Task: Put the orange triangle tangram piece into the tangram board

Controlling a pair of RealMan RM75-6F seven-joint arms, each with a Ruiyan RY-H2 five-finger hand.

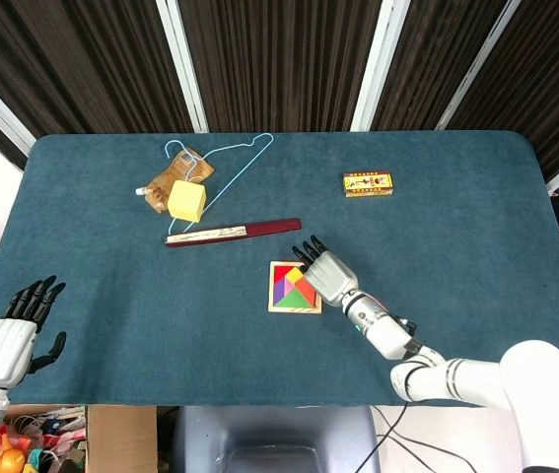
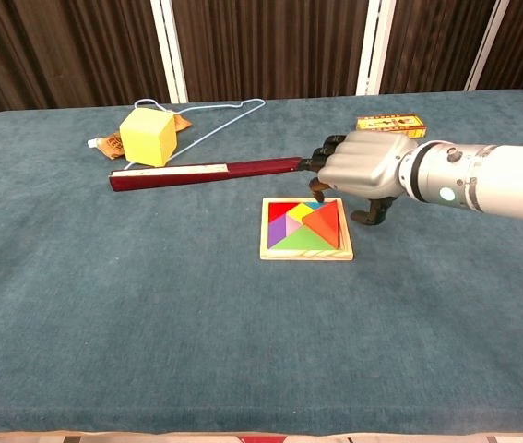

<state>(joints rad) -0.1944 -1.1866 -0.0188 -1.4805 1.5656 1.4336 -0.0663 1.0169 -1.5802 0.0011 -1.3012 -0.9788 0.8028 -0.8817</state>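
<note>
- Showing the closing step of the task: the orange triangle (image 2: 324,221) lies inside the tangram board (image 2: 305,255), in its right-hand part among the other coloured pieces, but its right side still appears raised above them.
- Right hand (image 2: 361,169) hangs above the far right corner of the board; its fingers curl downward and hold nothing that either view shows, one fingertip pointing down close over the far edge of the board.
- Contact between that fingertip and the triangle cannot be told from either view.
- Next move, as a judgement: bring the right fingers over the board to press the triangle into its recess.
- Left hand (image 1: 11,335) rests at the near left table edge, fingers spread, empty.
- Head view: the right hand covers the board's right edge.
</note>
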